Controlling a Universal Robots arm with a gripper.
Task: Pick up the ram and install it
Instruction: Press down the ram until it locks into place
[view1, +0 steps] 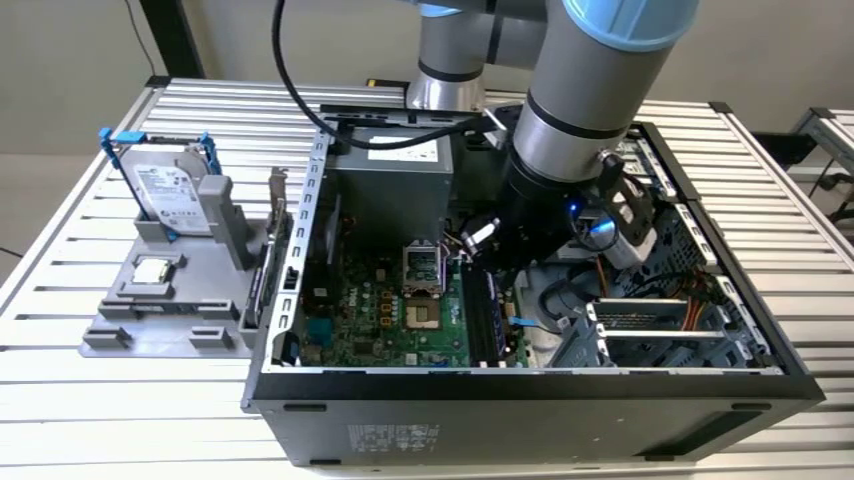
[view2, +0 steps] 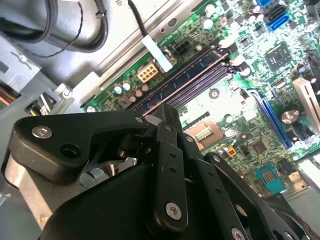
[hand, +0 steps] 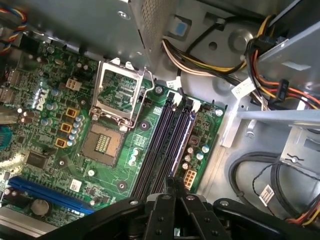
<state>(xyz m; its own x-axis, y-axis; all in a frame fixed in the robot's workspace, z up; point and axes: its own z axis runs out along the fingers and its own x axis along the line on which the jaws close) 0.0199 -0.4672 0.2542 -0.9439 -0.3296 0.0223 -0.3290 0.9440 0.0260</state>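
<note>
The ram (hand: 183, 136) stands in the outermost of the motherboard's black slots (hand: 159, 145), a thin strip with dark chips along its side (view2: 186, 75). My gripper (hand: 172, 184) is shut, its black fingertips together near the middle of the ram; whether they touch it I cannot tell. In the second wrist view the gripper (view2: 167, 113) points down at that same slot. From the exterior view the arm reaches into the open computer case (view1: 534, 385), and the gripper (view1: 485, 255) hangs low over the slots on the green motherboard (view1: 387, 310).
An open processor socket (hand: 117, 102) lies beside the slots. Bundled cables (hand: 210, 62) and a metal drive cage (view1: 647, 325) crowd the other side. The power supply (view1: 387, 180) sits at the case's back. A hard drive (view1: 167, 200) stands on a grey holder at the exterior view's left.
</note>
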